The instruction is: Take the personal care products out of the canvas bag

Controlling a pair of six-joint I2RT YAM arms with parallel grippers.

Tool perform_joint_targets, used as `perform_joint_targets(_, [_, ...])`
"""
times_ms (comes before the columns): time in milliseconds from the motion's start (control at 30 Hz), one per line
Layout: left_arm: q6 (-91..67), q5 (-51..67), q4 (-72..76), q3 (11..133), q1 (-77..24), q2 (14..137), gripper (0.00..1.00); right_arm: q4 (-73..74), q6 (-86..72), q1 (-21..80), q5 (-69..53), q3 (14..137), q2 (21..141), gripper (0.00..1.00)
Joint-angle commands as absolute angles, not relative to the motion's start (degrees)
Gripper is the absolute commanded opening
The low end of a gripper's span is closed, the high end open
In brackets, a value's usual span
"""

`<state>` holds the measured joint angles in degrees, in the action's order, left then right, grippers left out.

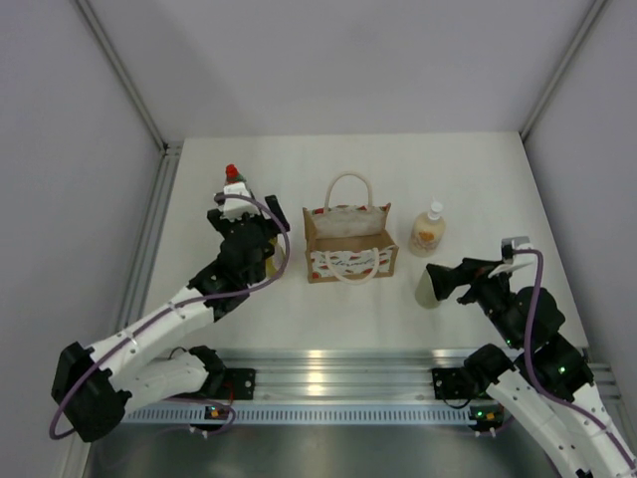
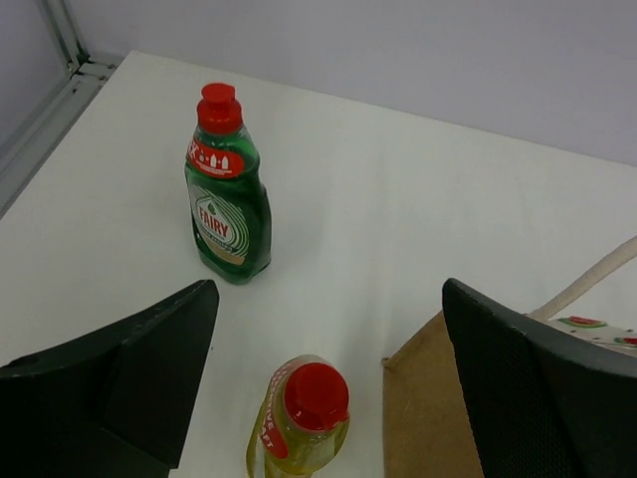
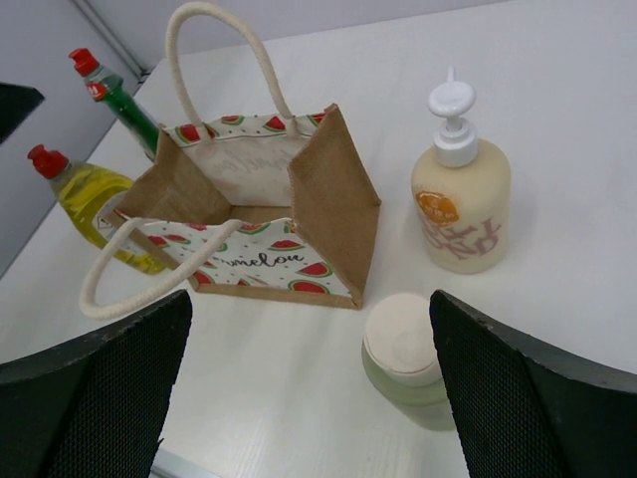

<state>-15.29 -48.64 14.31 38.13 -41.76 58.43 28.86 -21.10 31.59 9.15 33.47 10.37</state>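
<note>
The canvas bag stands mid-table with its mouth open, and no bottle shows inside it. My left gripper is open above the yellow bottle with the red cap, which stands free on the table beside the bag's corner. The dark green bottle stands upright farther back. My right gripper is open, with the pale green bottle with the white cap standing free just inside its right finger. The cream pump bottle stands behind it, right of the bag.
In the top view the left gripper is left of the bag and the right gripper is at its right. A metal rail runs along the table's left edge, and grey walls close in the back and sides.
</note>
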Motion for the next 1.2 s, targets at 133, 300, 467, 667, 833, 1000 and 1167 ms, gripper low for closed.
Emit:
perform_joint_targets(133, [-27.50, -44.57, -17.20, 51.85, -41.92, 51.25, 0.98, 30.84, -19.16, 31.03, 14.50, 42.26, 13.18, 1.00])
perform_joint_targets(300, [-32.17, -43.07, -33.05, 58.18, -41.92, 47.38, 0.98, 37.09, -15.56, 31.03, 18.02, 50.10, 18.98, 0.99])
perform_joint_targets(467, [-30.94, -43.94, -44.72, 64.50, -41.84, 45.44, 0.98, 47.08, -12.75, 31.03, 25.90, 57.56, 21.71, 0.99])
perform_joint_targets(667, [-30.41, -48.51, -57.01, 67.50, -41.84, 42.29, 0.98, 56.15, -10.64, 31.11, 31.02, 65.12, 22.24, 1.00])
perform_joint_targets(833, [-30.67, -50.36, -63.80, 68.99, -41.84, 39.29, 0.98, 63.44, -8.88, 31.11, 33.57, 70.39, 21.98, 1.00])
perform_joint_targets(1000, [-30.67, -44.32, -67.93, 71.10, -41.84, 35.78, 0.98, 67.32, -7.56, 31.20, 34.89, 73.21, 20.22, 1.00])
perform_joint_targets(1167, [-32.07, -42.10, -73.65, 73.12, -41.84, 32.09, 0.98, 69.52, -7.29, 31.03, 34.02, 75.76, 17.23, 1.00])
